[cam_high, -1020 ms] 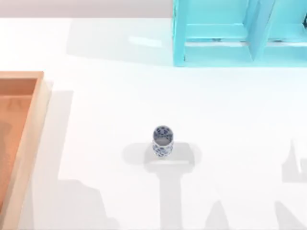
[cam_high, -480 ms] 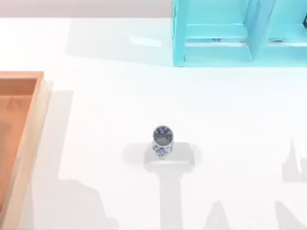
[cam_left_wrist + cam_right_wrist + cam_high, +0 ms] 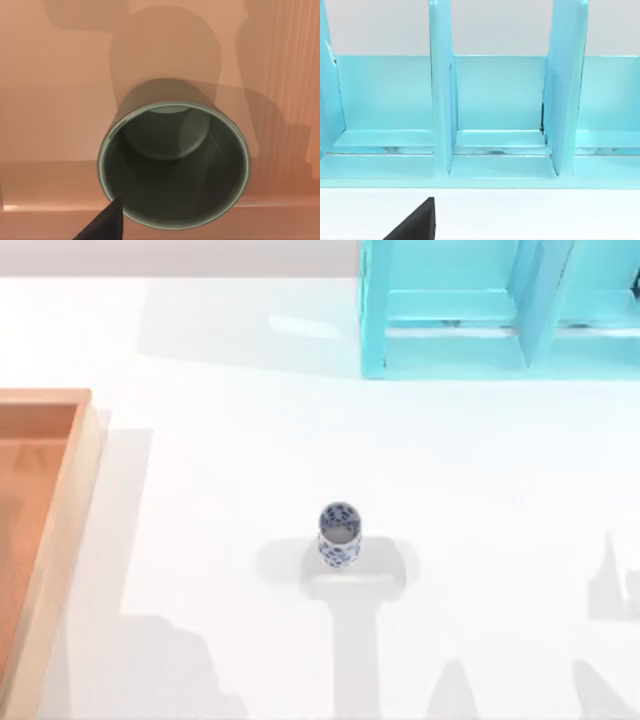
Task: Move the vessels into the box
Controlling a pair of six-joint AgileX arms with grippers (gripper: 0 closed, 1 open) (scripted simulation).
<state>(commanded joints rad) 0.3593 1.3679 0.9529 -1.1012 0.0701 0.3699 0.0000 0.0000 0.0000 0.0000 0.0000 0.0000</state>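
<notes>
the dark olive-grey cup (image 3: 174,165) stands upright on the orange-brown floor of the box (image 3: 50,100), seen from above through the left wrist view, its open mouth facing the camera. one dark fingertip of the left jaws (image 3: 102,224) sits just beside the cup's rim, at its outer edge; whether these jaws are released or clenched on the cup i cannot tell.

in the top view the box (image 3: 62,530) lies at the table's left edge. the blue-patterned white vase (image 3: 339,535) stands upright on the white table (image 3: 480,490), well apart from the box, near the middle.

the right wrist view faces the turquoise shelf unit (image 3: 495,115) with its upright dividers, and one dark fingertip of the right jaws (image 3: 415,222) shows over the table in front of it; their state i cannot tell either.
</notes>
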